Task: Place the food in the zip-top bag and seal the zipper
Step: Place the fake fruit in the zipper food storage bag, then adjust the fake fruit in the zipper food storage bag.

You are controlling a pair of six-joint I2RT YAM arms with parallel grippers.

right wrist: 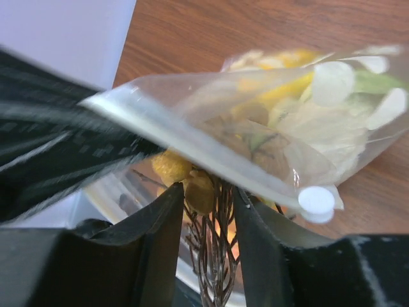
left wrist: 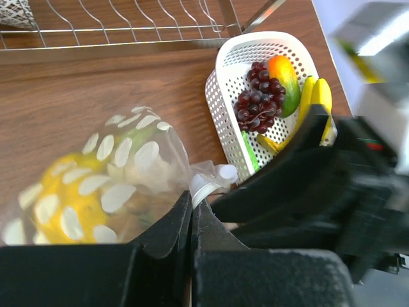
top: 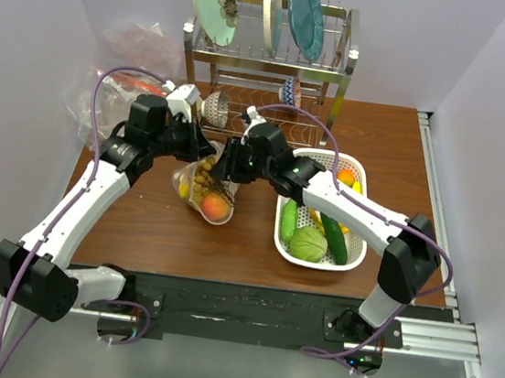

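Bag (top: 206, 189): clear with white dots, hanging above the table (top: 138, 221) left of the basket (top: 348, 256) and just below both grippers.
Food in bag: a peach (top: 215, 207) at the near end, with pale yellowish round pieces (top: 201, 173) above it. The left wrist view shows yellow and green shapes through the dotted face.
Zipper (right wrist: 192, 144): a clear strip running on a slant across the right wrist view, from the upper left down to a white tab (right wrist: 316, 200). I cannot tell whether it is sealed.
Left gripper (left wrist: 192, 208): at the bag's top edge, fingers pressed together with only a thin slit between them, bag film caught at the tips.
Right gripper (right wrist: 209, 192): beside the left one on the bag's mouth. Its fingers are narrowly apart, with a brown twiggy stem (right wrist: 214, 256) and a yellowish round piece between them. I cannot tell whether they squeeze it.
Basket: white and perforated, holding dark grapes (left wrist: 259, 96), a mango (left wrist: 284, 73), bananas (left wrist: 316, 96), a cucumber (top: 334, 238) and a green cabbage (top: 308, 244).
Rack (top: 268, 62): at the table's far edge, with plates (top: 306, 16) standing in it.
Plastic heap (top: 123, 81): far left, behind the left arm, showing red-orange patches.
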